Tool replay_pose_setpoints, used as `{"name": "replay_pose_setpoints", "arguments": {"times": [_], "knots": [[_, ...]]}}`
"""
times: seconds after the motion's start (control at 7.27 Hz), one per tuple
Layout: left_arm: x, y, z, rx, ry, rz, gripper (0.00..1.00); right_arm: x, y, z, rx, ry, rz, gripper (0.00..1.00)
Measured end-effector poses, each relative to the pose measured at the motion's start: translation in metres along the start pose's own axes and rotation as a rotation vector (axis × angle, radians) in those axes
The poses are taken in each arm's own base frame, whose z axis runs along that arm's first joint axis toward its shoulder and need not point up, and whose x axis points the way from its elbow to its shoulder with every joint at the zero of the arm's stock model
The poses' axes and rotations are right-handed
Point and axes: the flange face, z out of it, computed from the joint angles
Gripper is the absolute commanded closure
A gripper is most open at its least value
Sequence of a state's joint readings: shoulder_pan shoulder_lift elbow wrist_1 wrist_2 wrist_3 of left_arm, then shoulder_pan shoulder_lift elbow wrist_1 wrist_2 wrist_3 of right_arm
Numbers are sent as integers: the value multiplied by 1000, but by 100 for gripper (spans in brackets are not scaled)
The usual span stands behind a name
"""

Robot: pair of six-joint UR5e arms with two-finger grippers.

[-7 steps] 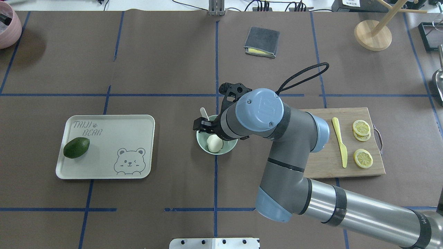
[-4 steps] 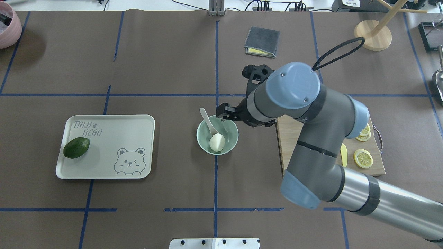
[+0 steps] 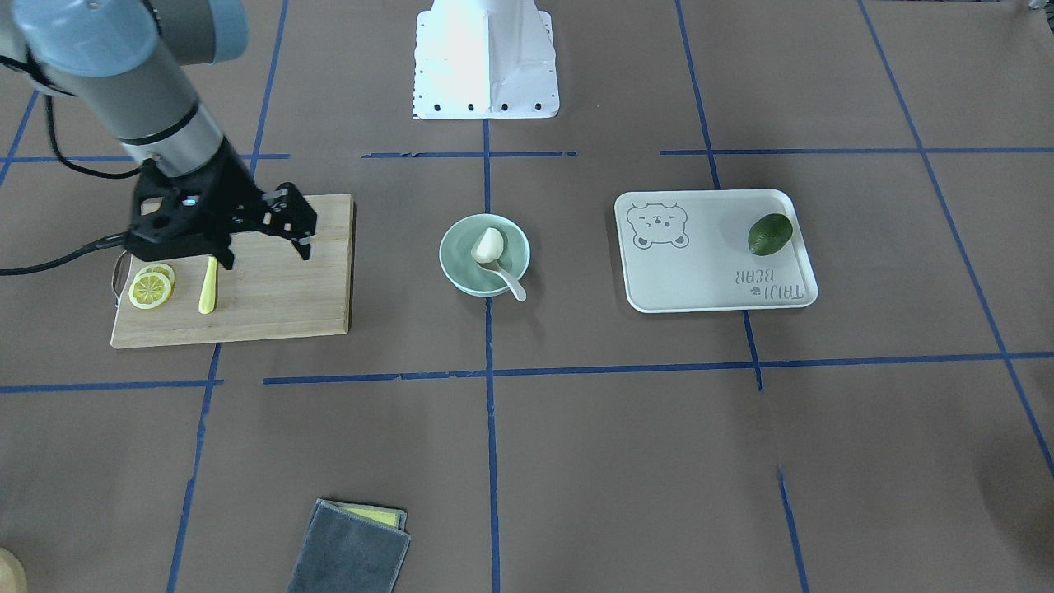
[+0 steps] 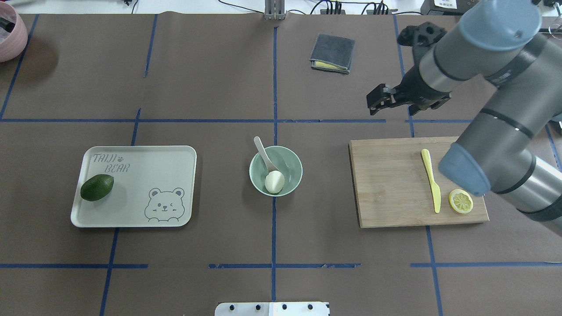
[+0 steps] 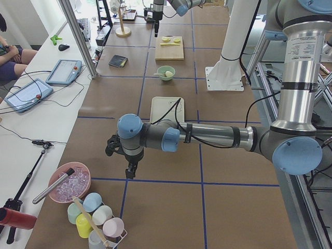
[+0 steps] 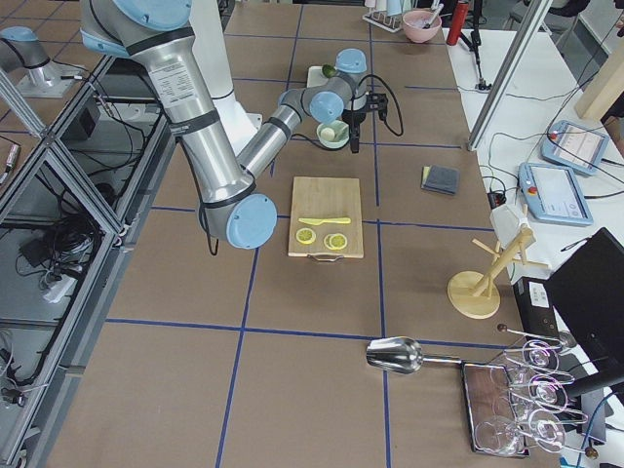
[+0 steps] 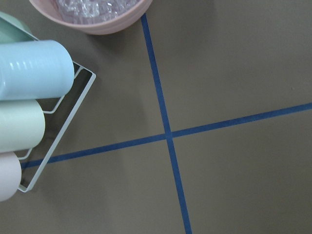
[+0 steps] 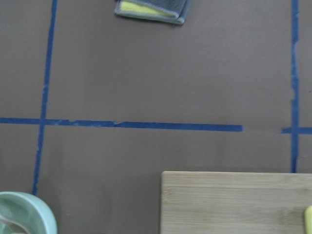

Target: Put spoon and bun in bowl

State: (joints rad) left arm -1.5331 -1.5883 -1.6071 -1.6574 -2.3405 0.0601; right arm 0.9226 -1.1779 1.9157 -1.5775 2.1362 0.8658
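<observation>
The mint-green bowl point(image 4: 297, 169) stands at the table's middle. The white bun point(image 4: 275, 181) lies inside it. The pale spoon point(image 4: 262, 152) rests with its scoop in the bowl next to the bun and its handle over the rim. All three also show in the front-facing view: the bowl point(image 3: 458, 265), the bun point(image 3: 487, 244) and the spoon point(image 3: 510, 284). My right gripper point(image 4: 376, 102) is open and empty, raised beyond the far edge of the cutting board, well away from the bowl; it also shows in the front-facing view point(image 3: 263, 249). My left gripper point(image 5: 128, 171) shows only in the exterior left view, open and empty.
A white bear tray point(image 4: 167, 162) with an avocado point(image 4: 96, 187) lies left of the bowl. A wooden cutting board point(image 4: 390, 184) on the right holds a yellow knife point(image 4: 432, 182) and three lemon slices point(image 4: 460, 201). A grey cloth point(image 4: 332, 52) and a wooden stand point(image 4: 473, 44) sit at the far side.
My right gripper has left the bowl and swung right and towards the table's far side. The spoon stays in the bowl beside the bun.
</observation>
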Motion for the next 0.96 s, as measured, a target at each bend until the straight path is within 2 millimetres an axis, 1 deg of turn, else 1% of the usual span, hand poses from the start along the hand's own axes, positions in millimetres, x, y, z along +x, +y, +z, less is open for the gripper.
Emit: {"name": "replay_pose_setpoints", "arguments": {"times": [0.14,0.28,0.41,0.55,0.69,0.96], "knots": [[-2,4,2,-5,6,-6,0,63,-16,-15,-9,15,-37,0],[-3,6,3,-7,7,-10,0,127,-25,-28,-19,28,-72,0],[-3,6,4,-8,8,-11,0,189,-28,-38,-28,43,-99,0],[-3,6,4,-8,8,-11,0,249,-22,-45,-40,60,-121,0],[-3,6,4,-8,8,-11,0,307,-10,-49,-53,79,-137,0],[-4,6,5,-9,8,-12,0,420,10,-53,-86,81,-163,0]]}}
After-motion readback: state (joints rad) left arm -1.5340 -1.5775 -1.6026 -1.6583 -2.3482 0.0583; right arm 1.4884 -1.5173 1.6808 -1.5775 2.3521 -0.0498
